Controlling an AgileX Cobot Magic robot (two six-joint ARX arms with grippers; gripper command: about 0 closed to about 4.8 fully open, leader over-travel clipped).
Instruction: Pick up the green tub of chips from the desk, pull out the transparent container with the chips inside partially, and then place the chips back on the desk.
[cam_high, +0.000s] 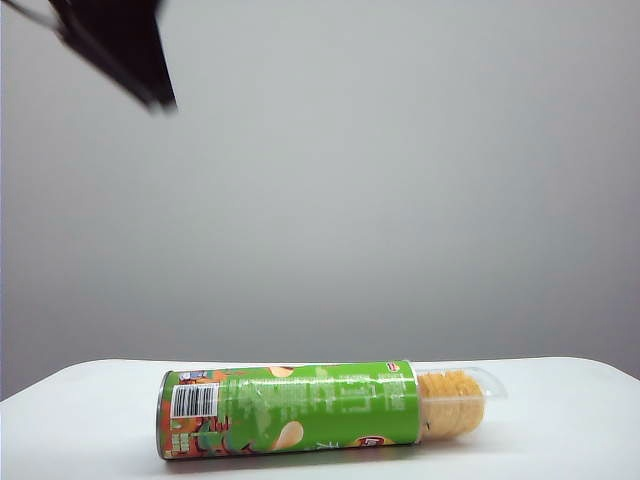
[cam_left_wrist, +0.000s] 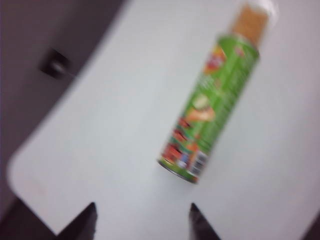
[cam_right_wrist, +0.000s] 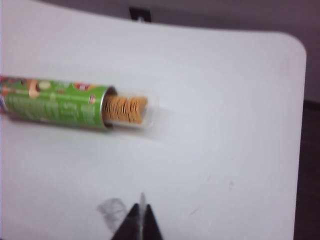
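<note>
White desk (cam_high: 80, 400) under our raised arms: the green tub of chips (cam_high: 290, 410) lies flat, transparent container (cam_high: 485, 385) partly out, left gripper (cam_left_wrist: 142, 220) parted and empty, right gripper (cam_right_wrist: 141, 220) pinched closed; we judge the tub light, crushable, best gripped mid-body.

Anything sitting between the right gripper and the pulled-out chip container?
Nothing solid: in the right wrist view only bare desk, with a faint grey smudge, separates the shut right gripper from the transparent container.
</note>
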